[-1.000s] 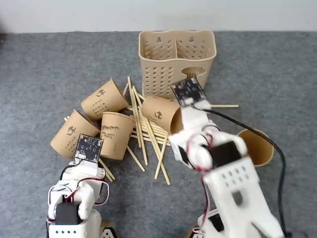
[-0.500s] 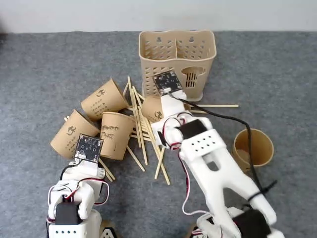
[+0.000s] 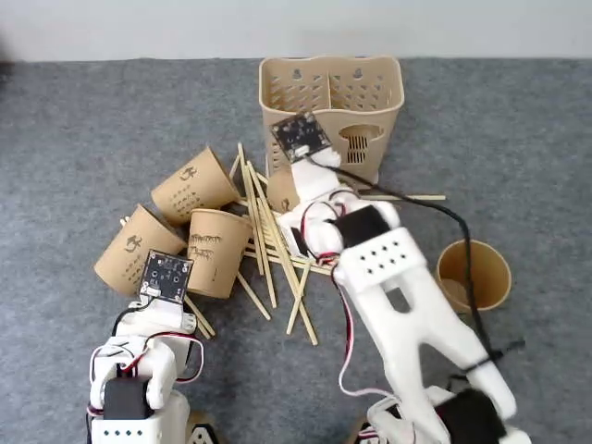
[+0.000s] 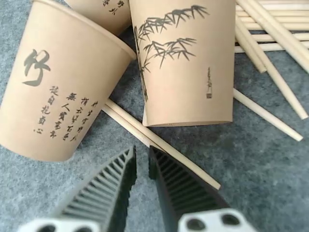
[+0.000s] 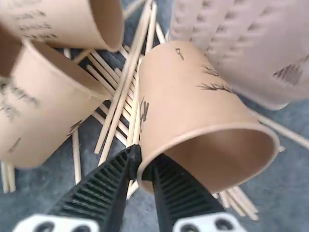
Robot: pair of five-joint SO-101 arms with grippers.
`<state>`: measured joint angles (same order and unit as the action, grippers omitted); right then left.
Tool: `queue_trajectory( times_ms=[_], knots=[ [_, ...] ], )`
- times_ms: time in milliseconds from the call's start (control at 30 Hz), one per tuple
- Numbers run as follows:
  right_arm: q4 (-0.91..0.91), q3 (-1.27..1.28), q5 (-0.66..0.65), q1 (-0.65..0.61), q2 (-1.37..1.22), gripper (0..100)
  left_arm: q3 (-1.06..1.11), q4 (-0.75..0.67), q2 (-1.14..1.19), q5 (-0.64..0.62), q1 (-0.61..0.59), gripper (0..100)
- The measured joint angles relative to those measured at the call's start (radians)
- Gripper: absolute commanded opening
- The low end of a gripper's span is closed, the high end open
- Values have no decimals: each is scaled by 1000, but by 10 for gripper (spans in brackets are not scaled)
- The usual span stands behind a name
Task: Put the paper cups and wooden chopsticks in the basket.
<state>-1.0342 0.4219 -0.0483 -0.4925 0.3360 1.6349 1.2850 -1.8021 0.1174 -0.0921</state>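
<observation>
- The left arm (image 3: 137, 375) sat folded back, close over its own base. The left claw (image 4: 140, 163) pointed downward, its jaws drawn almost together and nothing between them.
- The right arm (image 3: 407, 310) stretched forward, wrist tipped down. The right claw (image 5: 141, 166) was pinched onto the rim of a paper cup (image 5: 193, 111).

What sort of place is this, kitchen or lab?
Probably a robot test bench: left arm and right arm on a grey carpet-like mat, paper cups and wooden chopsticks strewn by a perforated basket.
</observation>
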Motion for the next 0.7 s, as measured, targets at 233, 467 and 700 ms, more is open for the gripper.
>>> queue_trajectory(
  times_ms=[233,467,700],
  knots=[
    [-276,-169,-189,21,124,9,0,0,0,0,0,49],
    [-635,-445,-381,203,135,9,0,0,0,0,0,49],
    [-718,-578,-548,417,137,9,0,0,0,0,0,49]
  ],
)
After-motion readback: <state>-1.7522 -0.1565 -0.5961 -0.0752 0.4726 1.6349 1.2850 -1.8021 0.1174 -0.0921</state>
